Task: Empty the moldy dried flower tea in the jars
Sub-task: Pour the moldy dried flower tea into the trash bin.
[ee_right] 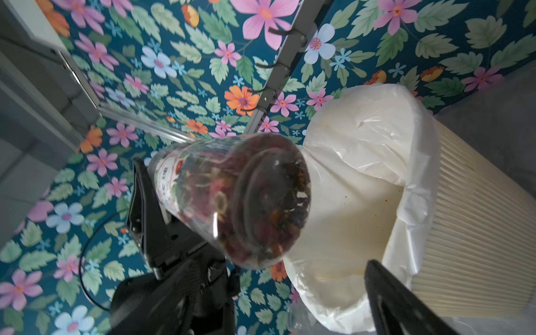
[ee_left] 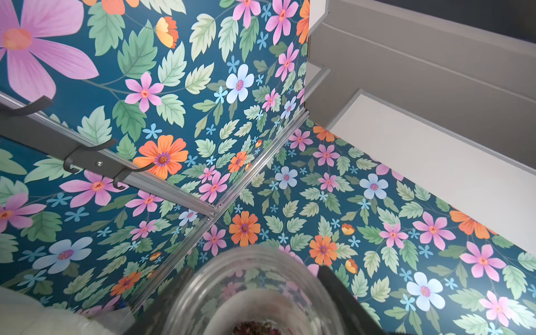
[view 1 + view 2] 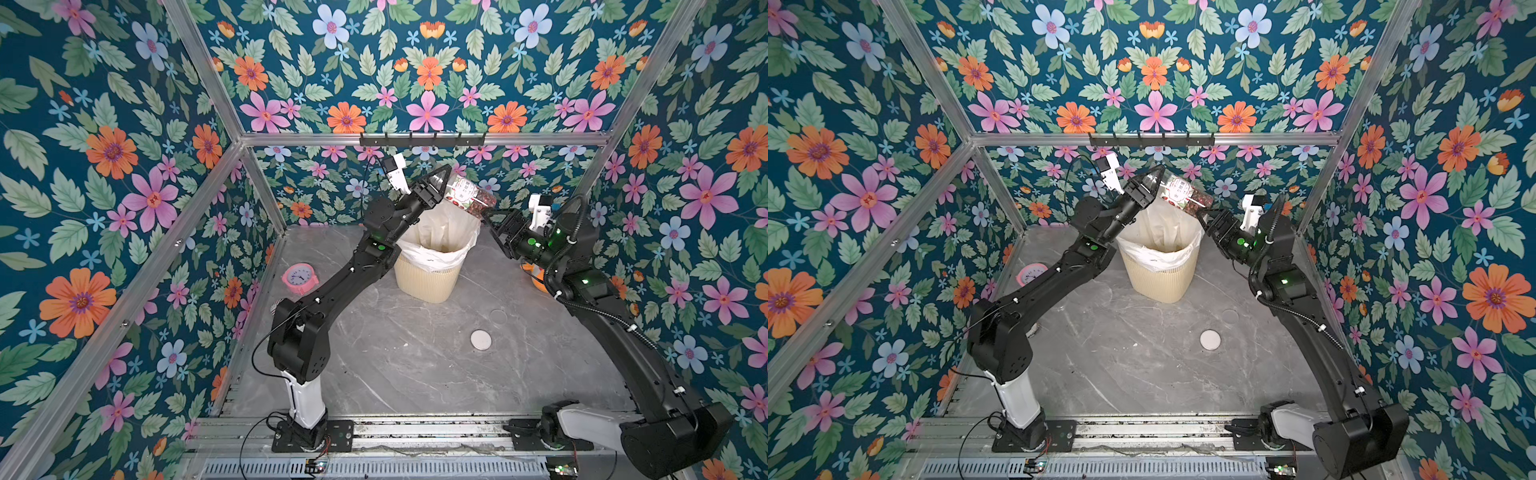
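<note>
**Roll the mouth down inside the liner before anything falls**

We found the L gripper (image 3: 444,179) clamped on the labelled jar (image 3: 467,193) near its mouth end, jaws spread only to the jar's width. The jar hung tilted above the bin (image 3: 428,282), toward its far side, w/ its lid off. A white lid (image 3: 481,339) and a clear lid (image 3: 498,316) lay on the table (image 3: 395,365), well apart from the bin. The moldy dried flower tea (image 1: 261,208) sat packed at the base end, plain in the R wrist view. The R gripper (image 3: 487,217) stood open w/ nothing in it, tips just beside the jar's base. Touching or not, we couldn't tell. We couldn't make out the 2nd jar.

We judged the pour not yet begun, as the tea lay at the wrong end. To do it well, the L wrist needed to roll until the mouth pointed down inside the liner bag (image 3: 440,253), not over its rim, else crumbs could drop behind the bin. The tea looked clumped, so a gentle nudge on the base from the R gripper seemed worthwhile. Smooth plastic might slip in the grip.
</note>
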Robot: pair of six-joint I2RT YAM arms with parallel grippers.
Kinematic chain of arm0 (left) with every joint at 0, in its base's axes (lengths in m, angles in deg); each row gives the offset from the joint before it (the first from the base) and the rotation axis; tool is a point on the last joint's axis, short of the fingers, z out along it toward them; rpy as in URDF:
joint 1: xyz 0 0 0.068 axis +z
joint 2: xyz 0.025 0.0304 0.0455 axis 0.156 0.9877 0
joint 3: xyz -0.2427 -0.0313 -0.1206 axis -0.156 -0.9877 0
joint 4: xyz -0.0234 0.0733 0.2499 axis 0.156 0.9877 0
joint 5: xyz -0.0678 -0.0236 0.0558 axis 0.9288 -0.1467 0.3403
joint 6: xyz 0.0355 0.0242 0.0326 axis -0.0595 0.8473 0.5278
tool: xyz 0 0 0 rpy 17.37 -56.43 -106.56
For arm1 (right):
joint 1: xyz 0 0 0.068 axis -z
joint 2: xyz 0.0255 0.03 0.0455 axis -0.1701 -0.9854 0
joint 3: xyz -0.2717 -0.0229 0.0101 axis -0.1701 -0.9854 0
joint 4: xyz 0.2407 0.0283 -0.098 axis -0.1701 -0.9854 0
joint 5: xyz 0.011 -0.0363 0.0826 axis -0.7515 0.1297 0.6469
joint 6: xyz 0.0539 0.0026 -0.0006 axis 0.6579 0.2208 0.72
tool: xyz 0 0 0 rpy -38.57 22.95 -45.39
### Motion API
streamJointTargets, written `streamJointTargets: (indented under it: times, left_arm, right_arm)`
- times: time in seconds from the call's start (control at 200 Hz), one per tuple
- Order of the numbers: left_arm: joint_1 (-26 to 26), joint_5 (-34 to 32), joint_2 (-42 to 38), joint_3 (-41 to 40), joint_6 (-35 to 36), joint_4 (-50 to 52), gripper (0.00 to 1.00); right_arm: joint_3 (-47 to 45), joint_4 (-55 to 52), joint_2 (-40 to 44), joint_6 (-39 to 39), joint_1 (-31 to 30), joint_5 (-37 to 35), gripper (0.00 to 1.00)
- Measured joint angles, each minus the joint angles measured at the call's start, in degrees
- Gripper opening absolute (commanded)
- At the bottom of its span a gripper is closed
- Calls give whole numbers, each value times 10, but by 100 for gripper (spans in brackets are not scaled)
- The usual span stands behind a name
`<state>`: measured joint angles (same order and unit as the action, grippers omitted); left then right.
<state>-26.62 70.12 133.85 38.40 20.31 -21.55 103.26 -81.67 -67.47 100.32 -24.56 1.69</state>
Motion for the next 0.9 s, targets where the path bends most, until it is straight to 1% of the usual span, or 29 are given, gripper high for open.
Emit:
streamJointTargets:
  times: [0.085,0.175,0.305,0.375,0.425,0.57,0.725,0.9]
  left_arm:
    - [-3,-25,12,-3,-10,-20,66]
    - [-7,-52,19,-7,-10,-39,66]
    - [-18,-84,30,-15,-13,-73,66]
    - [-24,-106,34,-20,-17,-88,66]
    - [-27,-110,37,-22,-22,-96,66]
    - [-39,-130,45,-18,-23,-113,66]
    - [-51,-135,60,-4,-23,-125,66]
    - [-59,-136,64,-11,-24,-127,67]
  right_arm:
    - [-37,72,1,78,0,-37,89]
    - [-47,139,-6,135,0,-65,90]
    - [-46,241,-37,202,-1,-76,92]
    - [-47,271,-56,233,-4,-87,92]
    - [-48,286,-68,253,-7,-87,92]
    - [-42,309,-75,277,-17,-101,95]
    - [-21,330,-99,289,-19,-109,95]
    - [-17,343,-119,307,-19,-117,92]
